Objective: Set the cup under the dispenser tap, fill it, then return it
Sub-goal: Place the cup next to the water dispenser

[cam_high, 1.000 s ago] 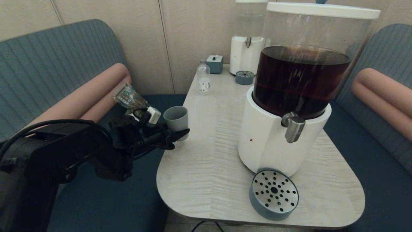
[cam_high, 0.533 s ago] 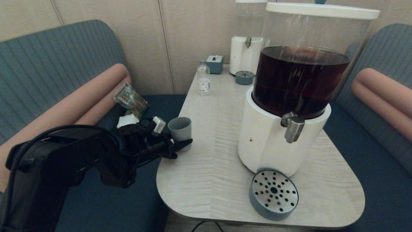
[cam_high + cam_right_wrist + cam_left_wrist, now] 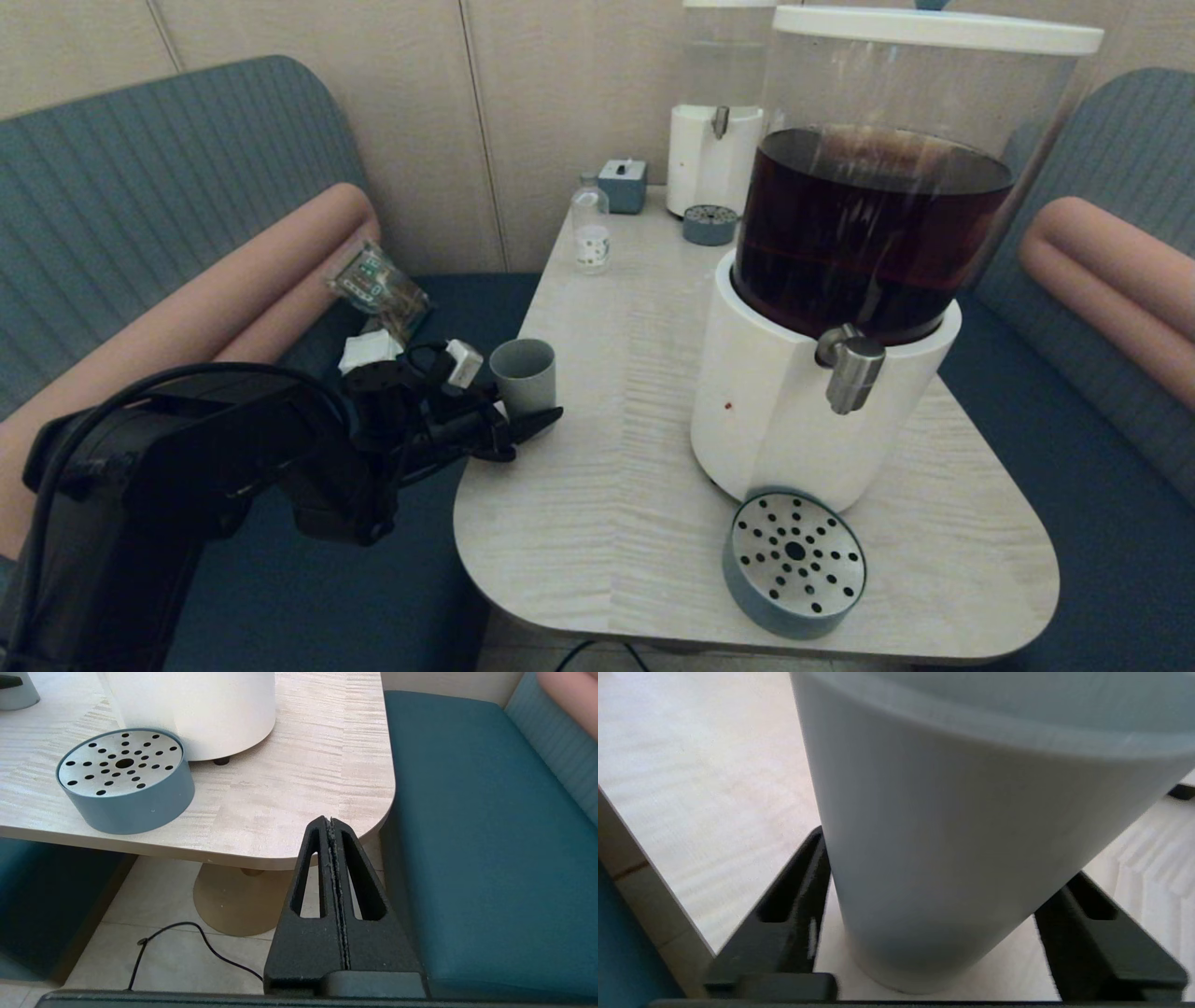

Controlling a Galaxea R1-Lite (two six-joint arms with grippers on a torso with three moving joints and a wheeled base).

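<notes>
The grey-blue cup (image 3: 523,373) stands upright on the table (image 3: 607,504), close to its left edge and well left of the dispenser. My left gripper (image 3: 532,409) reaches in from the left and is opening around the cup low down. The left wrist view has the cup (image 3: 952,826) filling the space between both black fingers (image 3: 798,896), its base on the tabletop. The steel dispenser tap (image 3: 851,371) juts from the white base (image 3: 775,411) under the tank of dark liquid. My right gripper (image 3: 330,823) is shut and empty, parked beyond the table's front right corner.
A round perforated drip tray (image 3: 794,560) sits below the tap. At the back stand a small clear bottle (image 3: 590,229), a grey box (image 3: 624,185), a smaller dispenser (image 3: 714,159) and its small tray (image 3: 709,224). A snack packet (image 3: 378,285) lies on the left bench.
My left gripper has come down and slightly to the right with the cup, which now rests on the table. Little has moved in the last half second.
</notes>
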